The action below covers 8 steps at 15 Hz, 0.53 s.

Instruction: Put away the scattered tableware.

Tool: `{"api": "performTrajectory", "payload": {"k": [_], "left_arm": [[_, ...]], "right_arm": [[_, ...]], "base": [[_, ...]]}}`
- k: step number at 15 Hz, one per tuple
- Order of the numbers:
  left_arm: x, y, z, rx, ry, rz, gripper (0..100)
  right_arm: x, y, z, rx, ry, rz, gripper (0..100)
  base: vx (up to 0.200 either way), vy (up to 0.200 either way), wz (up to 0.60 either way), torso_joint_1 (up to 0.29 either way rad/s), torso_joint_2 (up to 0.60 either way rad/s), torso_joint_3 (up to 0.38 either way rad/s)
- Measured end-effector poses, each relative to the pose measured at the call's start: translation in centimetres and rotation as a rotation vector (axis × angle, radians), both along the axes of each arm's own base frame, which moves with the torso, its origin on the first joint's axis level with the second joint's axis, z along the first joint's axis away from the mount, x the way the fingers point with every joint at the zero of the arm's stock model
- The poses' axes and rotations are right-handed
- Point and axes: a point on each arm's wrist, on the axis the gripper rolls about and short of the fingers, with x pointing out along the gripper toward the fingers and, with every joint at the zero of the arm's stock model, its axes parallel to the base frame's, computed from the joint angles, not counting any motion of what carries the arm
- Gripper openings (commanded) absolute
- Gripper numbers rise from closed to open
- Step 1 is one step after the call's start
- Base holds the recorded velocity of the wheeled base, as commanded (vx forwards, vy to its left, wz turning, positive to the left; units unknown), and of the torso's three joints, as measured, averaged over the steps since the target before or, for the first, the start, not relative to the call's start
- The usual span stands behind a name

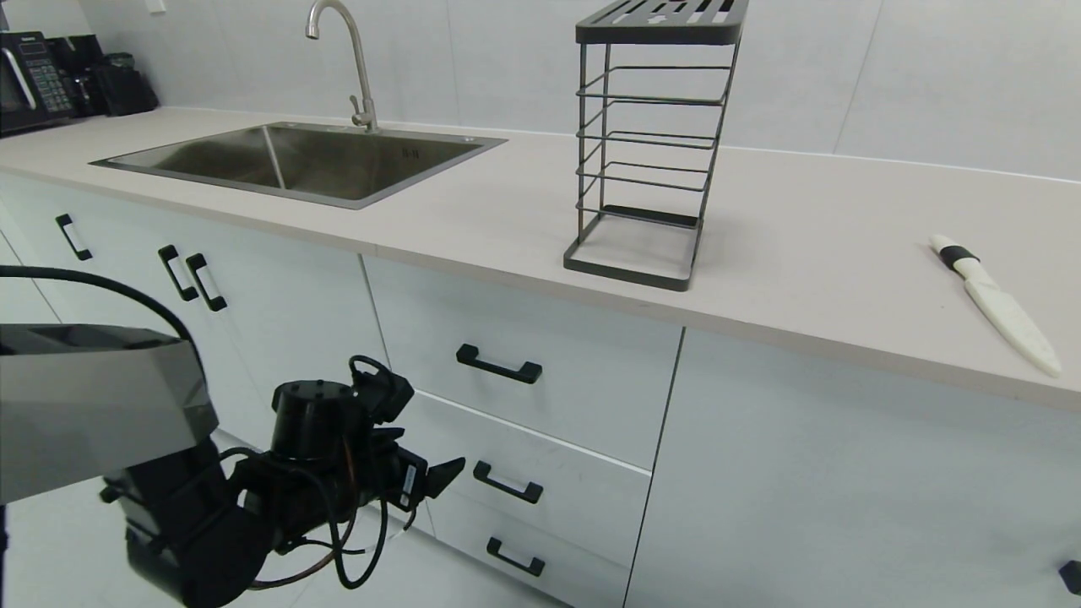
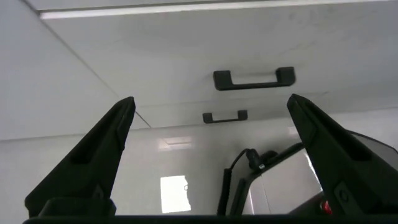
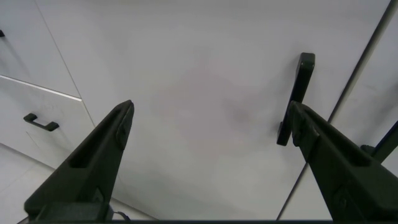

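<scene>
White and lying flat, the knife (image 1: 996,306) is calling for the right gripper (image 3: 210,109), hanging wide open like the left gripper (image 2: 211,106), to rise and pinch its handle squarely

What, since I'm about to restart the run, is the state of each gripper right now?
Left gripper: open, holding nothing.
Right gripper: open, holding nothing.

rack (image 1: 659,32) top cropped, black appliance (image 1: 29,80) cut off
</scene>
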Motion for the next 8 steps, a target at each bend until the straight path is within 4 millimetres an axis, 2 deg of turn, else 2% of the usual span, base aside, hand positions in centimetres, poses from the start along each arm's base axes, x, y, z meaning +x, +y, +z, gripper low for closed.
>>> {"api": "performTrajectory", "payload": {"k": [5, 8], "left_arm": [[-6.6, 2.6, 4.8, -0.042, -0.089, 0.009, 100], [-10.7, 4.4, 7.0, -0.084, -0.167, 0.034, 100]], "right_arm": [[0.0, 0.0, 0.0, -0.002, 0.0, 0.0, 100], [0.0, 0.0, 0.0, 0.004, 0.0, 0.0, 100]], "base": [[0.0, 0.0, 0.0, 0.0, 0.0, 0.0], [0.0, 0.0, 0.0, 0.0, 0.0, 0.0]]}}
